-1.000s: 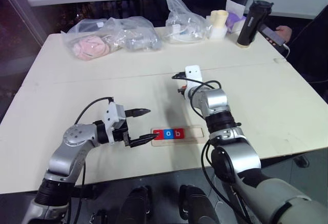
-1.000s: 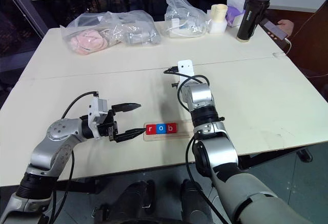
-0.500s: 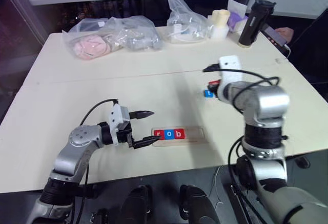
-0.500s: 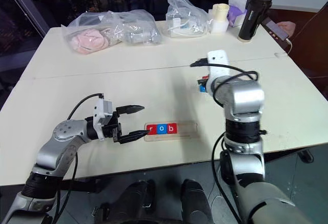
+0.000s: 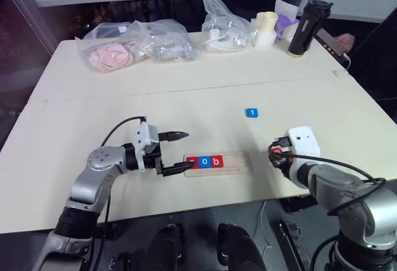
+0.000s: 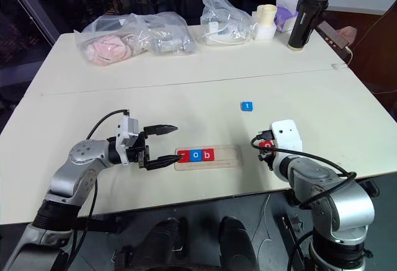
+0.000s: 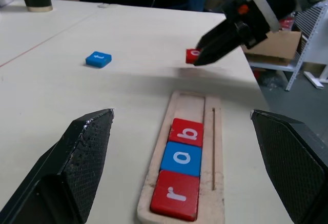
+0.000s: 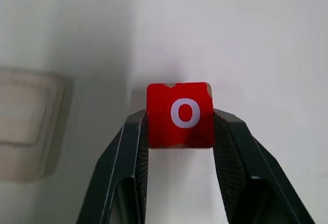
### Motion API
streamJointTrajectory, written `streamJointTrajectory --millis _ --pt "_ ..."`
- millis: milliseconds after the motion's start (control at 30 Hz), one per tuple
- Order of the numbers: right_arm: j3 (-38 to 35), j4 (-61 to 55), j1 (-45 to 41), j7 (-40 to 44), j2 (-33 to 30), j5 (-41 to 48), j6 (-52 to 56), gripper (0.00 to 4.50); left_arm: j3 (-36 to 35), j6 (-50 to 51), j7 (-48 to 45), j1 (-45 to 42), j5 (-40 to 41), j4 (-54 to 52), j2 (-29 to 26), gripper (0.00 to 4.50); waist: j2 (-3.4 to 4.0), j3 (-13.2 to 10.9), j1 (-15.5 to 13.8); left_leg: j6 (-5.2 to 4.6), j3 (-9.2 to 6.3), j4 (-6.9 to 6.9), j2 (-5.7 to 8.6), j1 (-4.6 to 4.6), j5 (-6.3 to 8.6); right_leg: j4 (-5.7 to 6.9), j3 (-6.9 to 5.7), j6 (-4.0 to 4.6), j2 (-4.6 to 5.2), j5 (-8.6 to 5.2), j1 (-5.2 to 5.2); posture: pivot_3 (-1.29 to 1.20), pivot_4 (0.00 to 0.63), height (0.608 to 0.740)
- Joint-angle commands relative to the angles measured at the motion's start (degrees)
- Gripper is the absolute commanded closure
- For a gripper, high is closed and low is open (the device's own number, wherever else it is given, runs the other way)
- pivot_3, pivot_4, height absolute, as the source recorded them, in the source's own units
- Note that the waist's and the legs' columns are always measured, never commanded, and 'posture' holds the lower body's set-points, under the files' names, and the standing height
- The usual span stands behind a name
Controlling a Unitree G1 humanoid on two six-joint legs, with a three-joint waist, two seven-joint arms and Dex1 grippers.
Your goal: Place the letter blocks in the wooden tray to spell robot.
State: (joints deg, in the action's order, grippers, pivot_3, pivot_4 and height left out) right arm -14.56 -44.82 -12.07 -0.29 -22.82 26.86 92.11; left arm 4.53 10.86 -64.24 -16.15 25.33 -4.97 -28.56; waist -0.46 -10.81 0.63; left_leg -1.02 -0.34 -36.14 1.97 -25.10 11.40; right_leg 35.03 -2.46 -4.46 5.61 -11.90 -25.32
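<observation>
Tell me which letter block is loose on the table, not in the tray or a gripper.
The blue t block. It lies alone on the table, beyond the wooden tray; r, o, b sit in the tray and the right gripper holds the red o.

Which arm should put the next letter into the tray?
The right. Its end effector already grips the red o block beside the wooden tray's empty end; the left end effector is open at the r end.

Pale desk (image 5: 124, 97), wooden tray (image 5: 218, 163) near front edge, blue t block (image 5: 251, 113) beyond it, plastic bags (image 5: 133, 44) and black bottle (image 5: 303, 28) along far edge.
</observation>
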Motion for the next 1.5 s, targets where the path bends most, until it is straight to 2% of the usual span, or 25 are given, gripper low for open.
streamJointTrajectory --millis 33,200,233,267,333,400,467,500,567,633,767,900,967,1133,1500 --pt "-1.9 -1.3 -0.2 -3.7 0.4 3.9 0.4 3.34 -0.1 -0.9 -0.5 -0.8 0.1 -0.5 -0.1 0.0 0.0 0.0 -0.1 -0.01 0.0 0.0 0.01 -0.02 0.0 -0.01 0.0 0.02 0.02 0.01 -0.01 0.0 0.15 0.738" --pt "-2.4 1.1 -1.2 -6.2 -2.4 9.4 0.4 0.87 -0.2 -0.7 -0.3 -1.0 0.1 -0.8 -0.3 0.0 0.0 0.0 -0.2 -0.02 0.0 -0.01 0.02 -0.11 -0.01 -0.03 -0.01 0.04 0.02 0.03 -0.06 0.0 0.15 0.738" --pt "-2.4 1.9 -1.7 -5.6 -4.4 11.0 0.4 0.26 -0.2 -0.7 -0.3 -0.9 0.1 -0.9 -0.3 0.0 0.0 0.0 -0.2 -0.02 0.01 -0.02 0.03 -0.11 -0.01 -0.03 -0.01 0.04 0.02 0.03 -0.05 0.0 0.15 0.738" --pt "-2.1 2.8 -2.4 -4.3 -6.9 13.1 0.4 0.01 -0.2 -0.7 -0.3 -0.9 0.1 -0.9 -0.4 0.0 0.0 0.0 -0.2 -0.02 0.0 -0.05 0.03 -0.12 -0.01 -0.03 -0.01 0.03 0.01 0.03 -0.05 0.0 0.15 0.738" --pt "-0.4 3.7 -5.0 1.2 -14.1 17.6 0.4 0.01 -0.4 -0.6 -0.1 -0.9 0.1 -0.9 -0.5 0.0 0.0 0.0 -0.1 -0.03 0.02 -0.09 0.03 -0.12 -0.01 -0.03 -0.01 0.01 0.02 0.01 -0.03 0.0 0.15 0.738" --pt "3.5 2.6 -7.4 11.4 -25.0 19.0 -2.3 0.01 -0.5 -0.6 0.0 -0.9 0.1 -0.9 -0.6 0.0 0.04 -0.1 -0.1 -0.03 0.03 -0.12 0.03 -0.13 -0.01 -0.04 -0.02 -0.03 0.02 -0.01 -0.03 0.0 0.15 0.738" --pt "8.0 4.5 -5.3 22.4 -37.0 13.7 -15.1 0.01 -0.5 -0.7 0.0 -0.9 0.1 -1.0 -0.6 0.0 0.0 -0.1 -0.2 -0.03 0.01 -0.09 0.03 -0.13 -0.01 -0.06 -0.05 -0.04 0.02 -0.03 -0.03 0.0 0.15 0.738" --pt "9.1 6.6 -3.8 26.8 -40.7 11.0 -21.8 0.01 -0.5 -0.6 0.0 -0.9 0.1 -1.1 -0.6 0.0 -0.02 -0.1 -0.3 -0.05 -0.03 -0.05 0.03 -0.13 0.01 -0.13 -0.12 -0.06 0.01 -0.05 -0.01 0.0 0.15 0.738" --pt "10.4 13.3 0.1 37.7 -46.2 3.6 -40.1 0.01 -0.4 -0.6 0.2 -0.9 0.2 -1.2 -0.6 0.0 -0.05 0.0 -0.4 -0.06 -0.04 0.02 0.02 -0.15 0.02 -0.29 -0.25 -0.08 -0.02 -0.06 0.03 0.0 0.15 0.738" --pt "10.4 19.8 3.7 48.3 -48.9 -1.9 -57.9 0.01 -0.4 -0.5 0.3 -0.9 0.2 -1.2 -0.6 0.0 -0.04 0.0 -0.3 -0.12 0.0 0.02 0.02 -0.19 0.06 -0.49 -0.29 -0.1 -0.05 -0.05 0.08 0.0 0.15 0.738" --pt "14.6 35.8 1.1 61.3 -48.0 -8.0 -76.9 0.01 -0.3 -0.6 0.4 -1.0 0.1 -1.4 -0.7 0.0 -0.04 0.0 -0.1 -0.3 0.12 -0.1 0.07 -0.21 0.16 -0.82 -0.25 -0.43 -0.08 0.25 0.27 0.0 0.15 0.738" --pt "20.0 46.4 -4.3 70.0 -44.8 -13.1 -88.1 0.01 -0.5 -0.2 1.1 -0.8 0.3 -2.1 -0.7 0.0 -0.03 -0.1 -0.2 -0.34 0.13 -0.29 0.08 -0.2 0.18 -0.88 -0.22 -0.5 -0.02 0.33 0.38 0.0 0.15 0.738" --pt "22.0 50.4 -6.8 74.3 -43.1 -14.1 -91.0 0.01 -0.8 0.2 1.5 -0.2 0.5 -2.9 -1.1 0.0 -0.03 -0.1 -0.2 -0.33 0.1 -0.31 0.07 -0.19 0.18 -0.85 -0.22 -0.49 0.03 0.35 0.39 0.0 0.15 0.738" --pt "25.6 59.7 -12.8 79.1 -39.1 -18.8 -96.8 0.01 -1.2 1.2 2.1 1.4 1.1 -5.1 -1.7 0.0 0.0 -0.1 -0.4 -0.33 0.07 -0.29 0.06 -0.19 0.18 -0.83 -0.2 -0.25 0.04 0.5 0.36 0.0 0.15 0.738" --pt "27.8 70.2 -18.1 83.6 -34.3 -24.2 -103.7 0.01 -1.6 2.8 3.3 2.4 1.7 -7.2 -2.2 0.0 0.01 0.0 -1.4 -0.31 0.07 -0.42 0.06 -0.17 0.18 -0.81 -0.2 -0.17 0.03 0.56 0.43 0.0 0.15 0.738"
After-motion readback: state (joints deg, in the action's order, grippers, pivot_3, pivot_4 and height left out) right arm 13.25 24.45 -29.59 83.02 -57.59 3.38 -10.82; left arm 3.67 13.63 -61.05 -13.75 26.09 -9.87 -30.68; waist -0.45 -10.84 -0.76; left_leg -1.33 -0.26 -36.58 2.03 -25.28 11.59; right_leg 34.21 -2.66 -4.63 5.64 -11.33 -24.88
